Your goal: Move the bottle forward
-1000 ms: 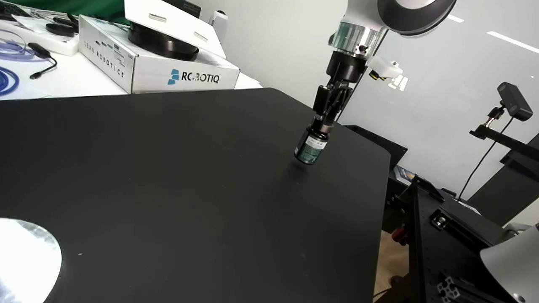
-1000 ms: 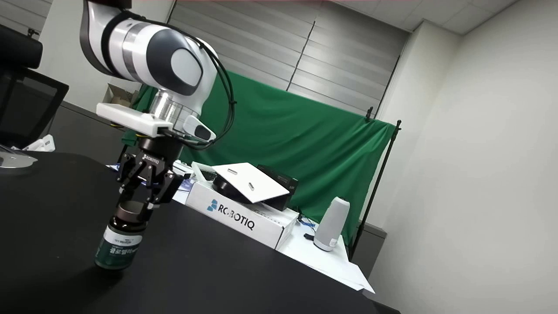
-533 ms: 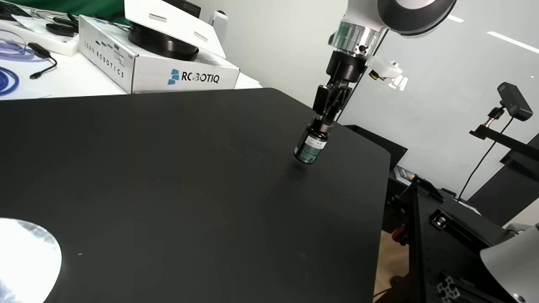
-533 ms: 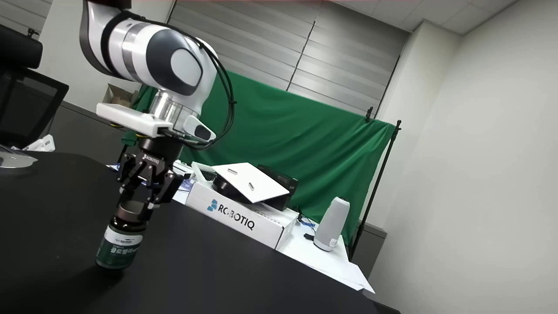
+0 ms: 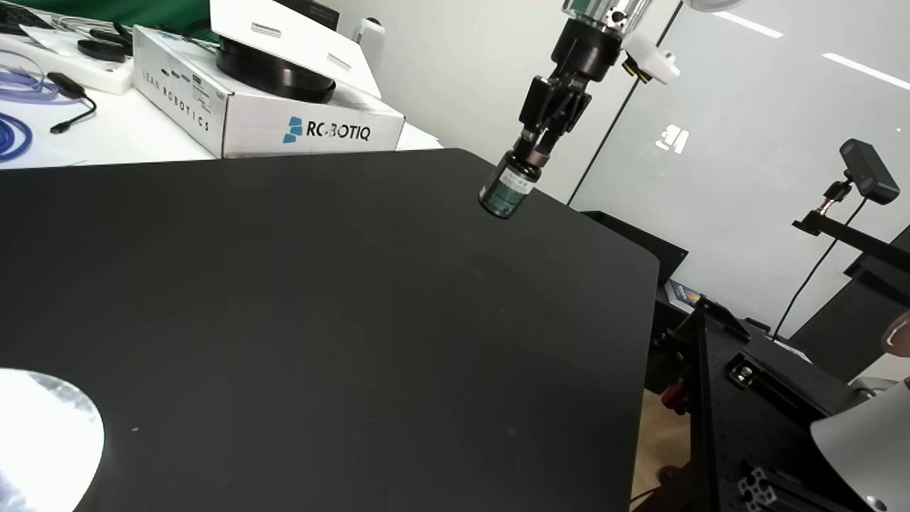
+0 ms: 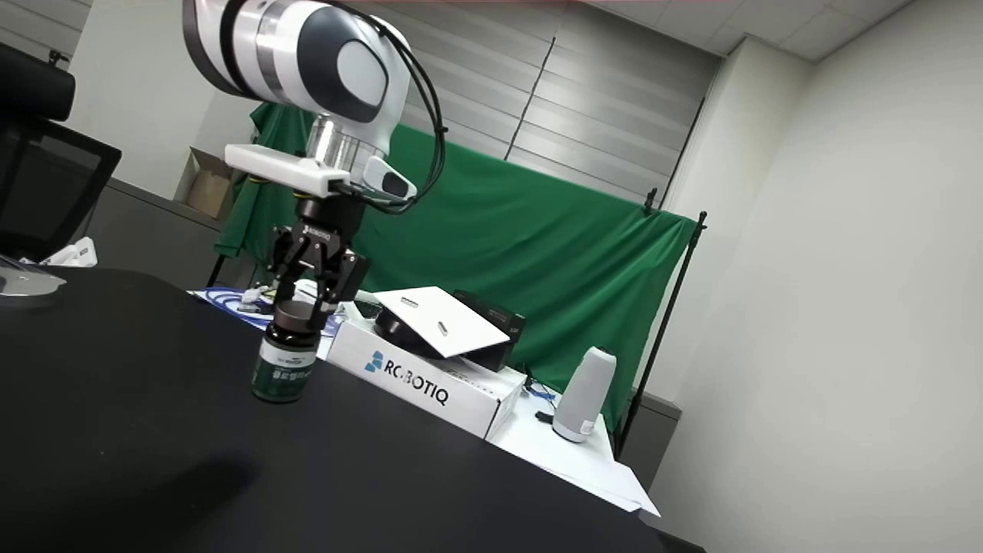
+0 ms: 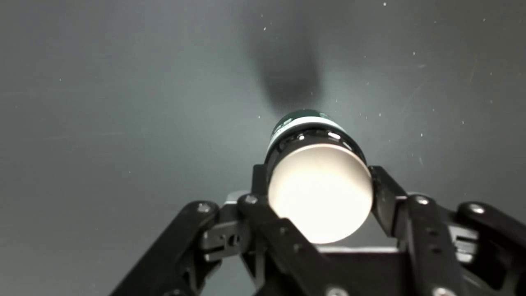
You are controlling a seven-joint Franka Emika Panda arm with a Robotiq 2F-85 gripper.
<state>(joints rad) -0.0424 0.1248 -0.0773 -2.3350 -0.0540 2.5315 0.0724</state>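
in both exterior views, edge of black table [image 5: 597,245] runs behind bottle [image 5: 505,192], broad tabletop in front. gripper fingers [image 7: 385,199] clamp cap [image 7: 320,193]. aloft, tilted, greenish, white band [image 5: 517,180].

A dark green bottle [image 6: 280,382] wears 1 white band [image 6: 287,355]; the jaws and tabletop [image 5: 320,320] are black, a hanging cloth [image 6: 530,238] plain green, a white box [image 6: 418,385] marked in blue and black.
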